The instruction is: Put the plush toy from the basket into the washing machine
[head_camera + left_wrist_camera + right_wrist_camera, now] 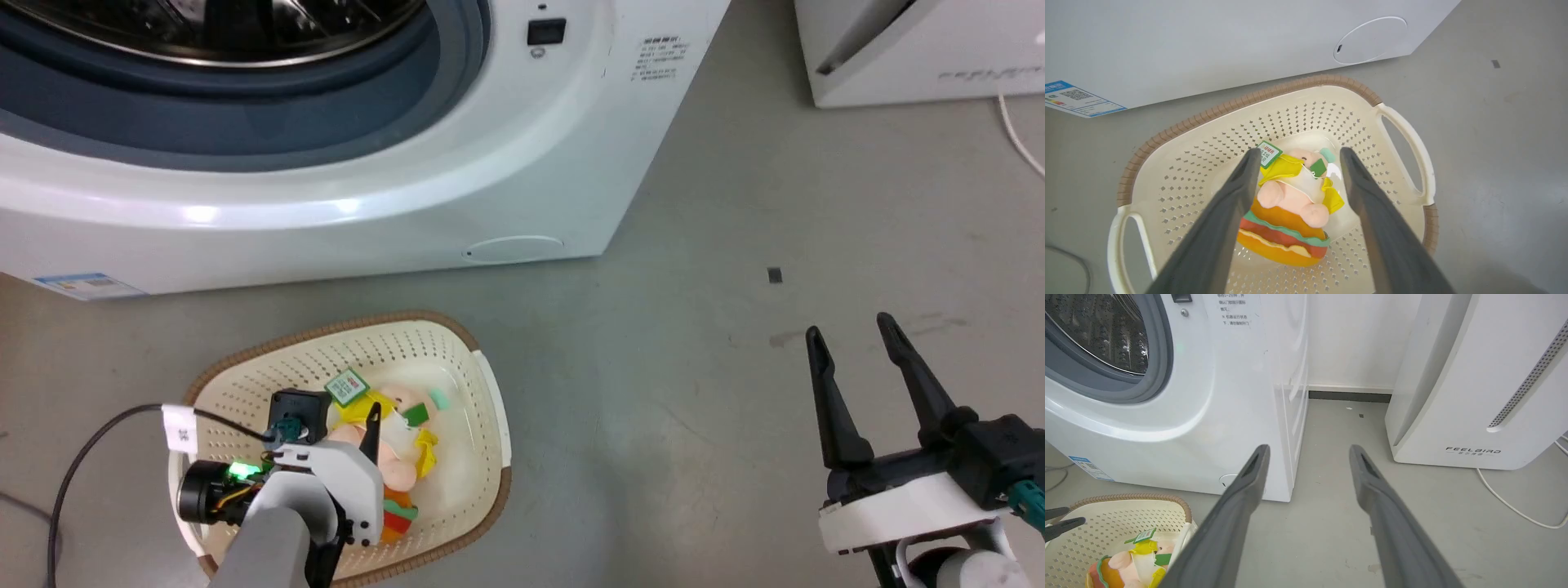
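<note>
Here, a smooth grey floor [735, 425] runs from the washer [408, 188], at the upper left of the head view, to a white FEELBIRD unit [1453, 396] at the right wrist view's right. Behind them are a white wall [1355, 343] and dark skirting [1349, 396]. The basket [1241, 100] sits lower left, just before the washer, and the toy [1290, 212] lies in its bottom. The left gripper [1299, 152] is spread wide to either side of the toy. The right gripper [850, 328], wide and empty, hangs over floor at lower right.
</note>
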